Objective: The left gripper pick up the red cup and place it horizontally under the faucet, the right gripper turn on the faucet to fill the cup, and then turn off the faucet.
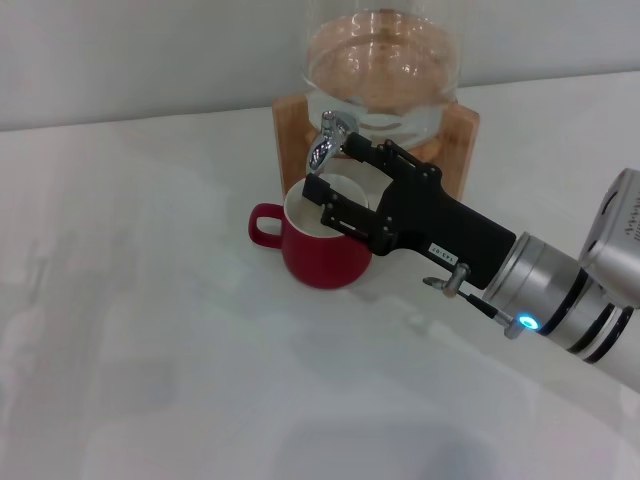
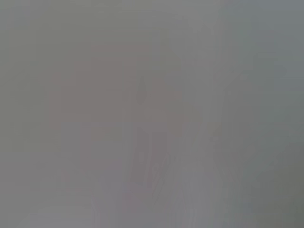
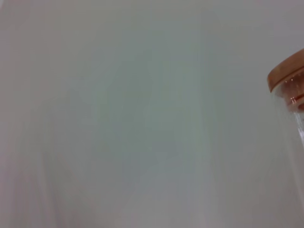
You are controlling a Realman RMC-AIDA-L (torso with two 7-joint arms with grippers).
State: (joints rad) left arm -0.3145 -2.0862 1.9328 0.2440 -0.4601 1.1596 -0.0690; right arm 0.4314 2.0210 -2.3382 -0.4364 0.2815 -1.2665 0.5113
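The right gripper (image 1: 325, 160) is matte black, with two long jaws of linked bars and a small white label on its body. Behind it sits a silver-and-white arm (image 1: 560, 290) with black bands and a blue-lit ring (lower right of the frame).

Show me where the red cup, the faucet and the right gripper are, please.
red cup (image 1: 322, 262): head view, on its red outer wall.
faucet (image 1: 322, 153): head view, on the chrome spout.
right gripper (image 1: 330, 172): head view, midway between its fingertips, beside the spout.

Right gripper (image 1: 327, 165) fingers spread around faucet (image 1: 327, 143), above red cup (image 1: 318, 240).
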